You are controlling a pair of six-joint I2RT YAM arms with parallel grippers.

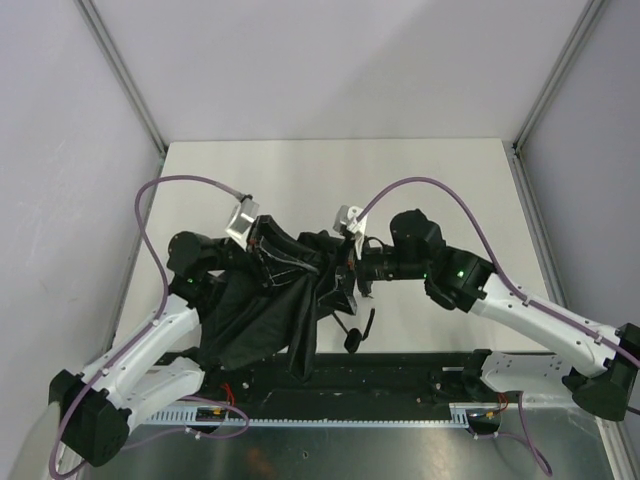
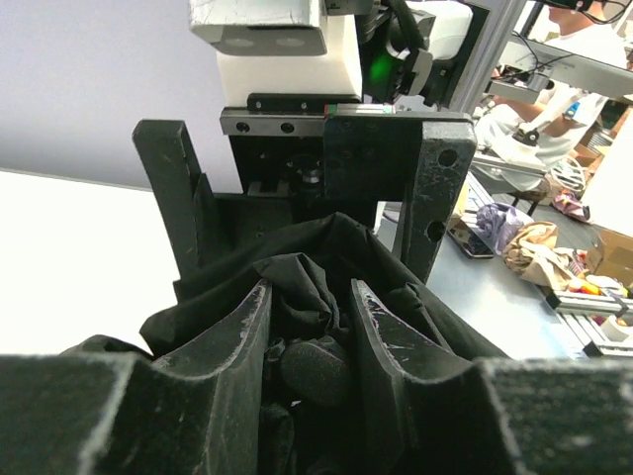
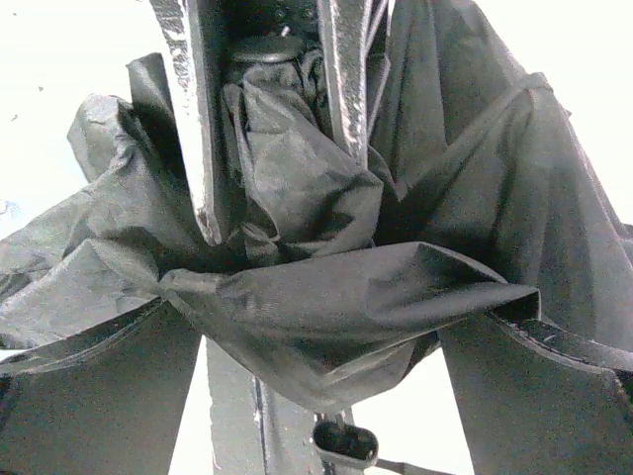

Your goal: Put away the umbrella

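The black umbrella (image 1: 262,318) hangs half collapsed above the white table (image 1: 300,175), its fabric bunched between the arms. Its small handle (image 1: 352,341) with cord points toward the near edge. My left gripper (image 1: 264,243) is shut on the bunched fabric at the canopy's top; in the left wrist view (image 2: 310,297) its fingers (image 2: 242,336) squeeze fabric and a rounded black cap (image 2: 315,368). My right gripper (image 1: 346,264) faces it from the right. In the right wrist view it (image 3: 336,332) stands wide open around loose fabric (image 3: 346,297), with the left gripper's fingers (image 3: 203,129) just beyond.
A black rail (image 1: 400,372) with wiring runs along the near table edge. Metal frame posts (image 1: 120,70) and grey walls bound the table at left, right and back. Purple cables (image 1: 440,195) arch over both arms.
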